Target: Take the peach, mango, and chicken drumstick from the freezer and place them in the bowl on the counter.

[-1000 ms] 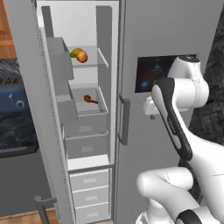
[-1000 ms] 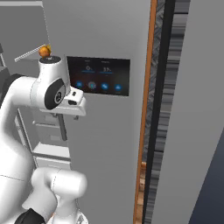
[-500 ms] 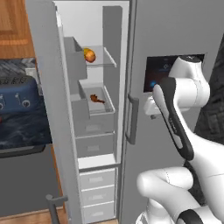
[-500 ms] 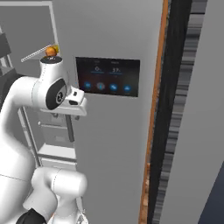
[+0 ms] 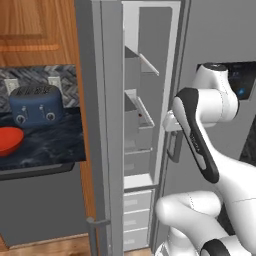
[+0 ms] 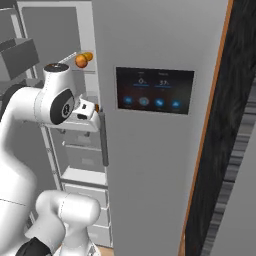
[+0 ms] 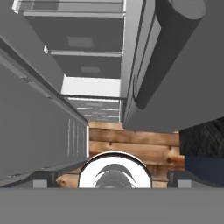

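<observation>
The freezer (image 5: 156, 40) stands open, its long grey door (image 5: 102, 125) edge-on toward me. The peach (image 6: 80, 60) sits on an upper shelf beside the wider door's edge. A yellow-orange sliver touches its right side; I cannot tell whether that is the mango. A small reddish bit of the chicken drumstick (image 5: 141, 116) peeks over the middle shelf. The red-orange bowl (image 5: 10, 140) rests on the dark counter (image 5: 47, 145) at the far left. My gripper (image 7: 113, 179) is open and holds nothing. It points down the freezer front toward the drawers (image 7: 98, 111) and the wooden floor.
A blue toaster (image 5: 36, 104) stands on the counter behind the bowl. The wider grey door with the screen (image 6: 155, 90) and its dark handle (image 6: 103, 137) is right beside my hand. My own elbow (image 5: 200, 105) is close to the freezer's right edge.
The whole picture has shifted as the base drove: the freezer slid right in the left view, and the counter and toaster came further into view, and the bowl came into sight. The gripper stayed open.
</observation>
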